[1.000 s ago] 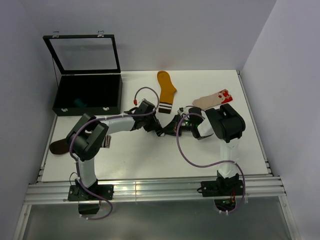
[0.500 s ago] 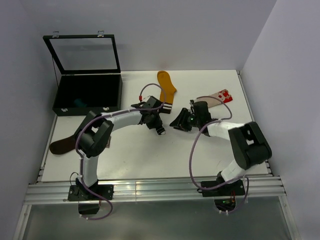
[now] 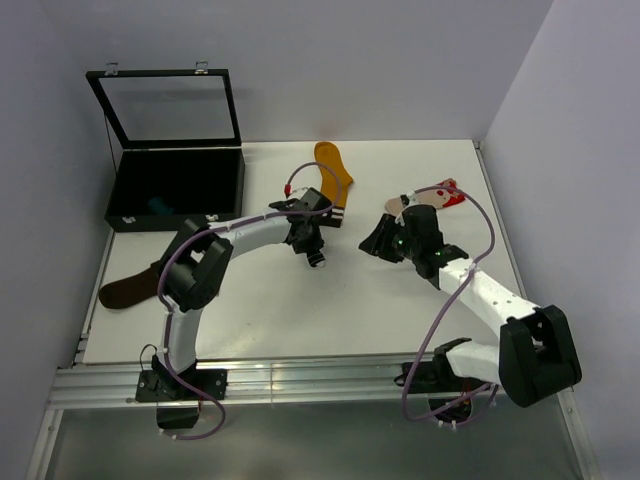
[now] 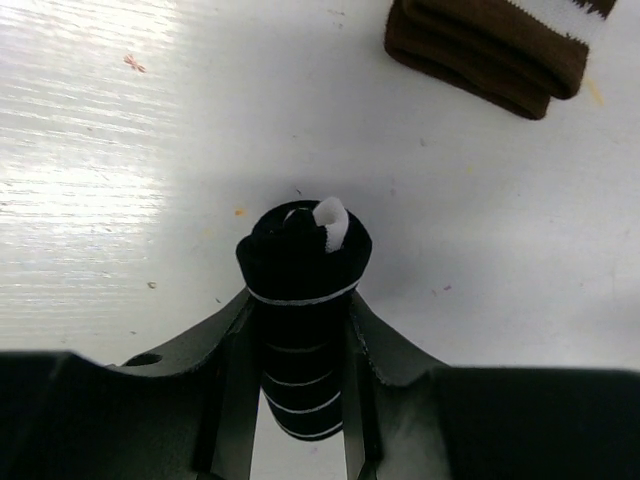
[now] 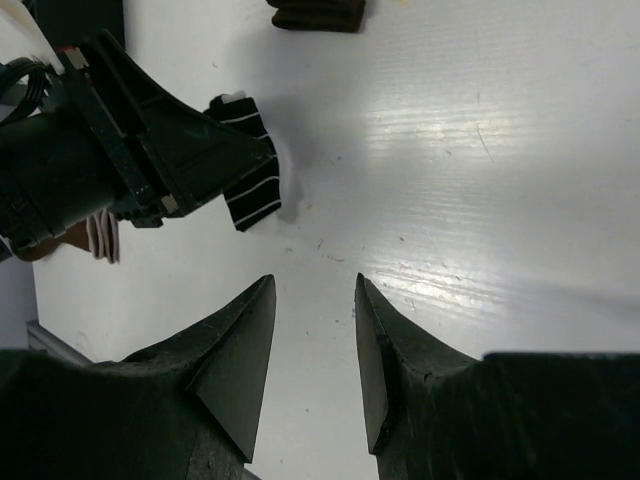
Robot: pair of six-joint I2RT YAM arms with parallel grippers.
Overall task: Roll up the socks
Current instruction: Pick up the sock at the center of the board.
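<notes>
Left gripper [image 4: 300, 300] is pinching the rolled black-and-white striped sock [image 4: 305, 260] over the middle of the bench [image 3: 300, 310]. The roll's long axis is running along the fingers, its white-tipped end poking out past the fingertips toward the brown striped cuff [image 4: 490, 50] of the mustard sock [image 3: 333, 175]. Right gripper [image 5: 315, 285] is hovering nearby on the right, jaws spread, holding nothing.

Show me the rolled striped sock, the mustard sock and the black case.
rolled striped sock [image 4: 303, 250]: left wrist view, on the roll's upper end.
mustard sock [image 3: 332, 170]: top external view, on its mustard foot part.
black case [image 3: 170, 218]: top external view, on its front wall.
</notes>
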